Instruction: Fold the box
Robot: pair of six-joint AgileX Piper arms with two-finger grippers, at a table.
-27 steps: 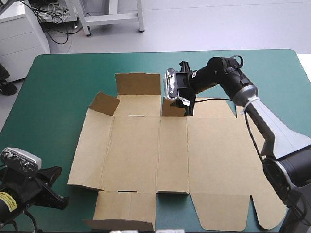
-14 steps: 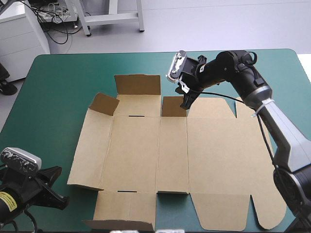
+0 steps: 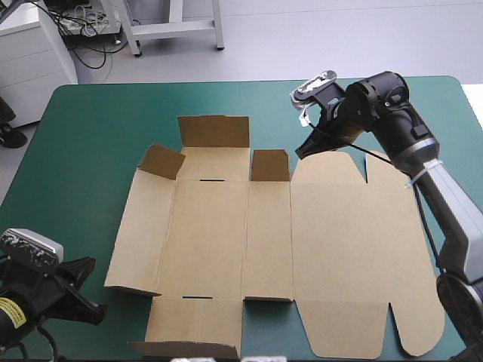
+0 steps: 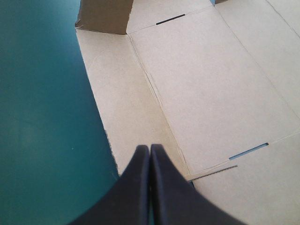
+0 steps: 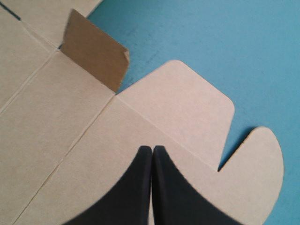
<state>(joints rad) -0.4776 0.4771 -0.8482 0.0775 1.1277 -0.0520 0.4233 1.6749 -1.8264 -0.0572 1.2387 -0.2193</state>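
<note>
Teal-green cover (image 3: 90, 128) beneath brown box (image 3: 264, 234)

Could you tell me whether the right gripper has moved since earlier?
Yes: the right gripper has shifted right, off the small raised flap at the far edge of the box, toward the rounded flap.

Box (image 3: 226, 234) lies opened out on the teal-green cover (image 3: 90, 121), most panels flat. Along its far edge three pieces stand raised: the wide flap (image 3: 213, 130), the left small flap (image 3: 162, 160) and the right small flap (image 3: 269, 164).

Right gripper (image 3: 302, 151) hangs over the far edge, between the right small flap and the rounded tab (image 3: 328, 167) — pointing down toward the board.

Left gripper (image 3: 94, 311) is held well above the table's near left corner — off the board, close to the box's near left corner.
</note>
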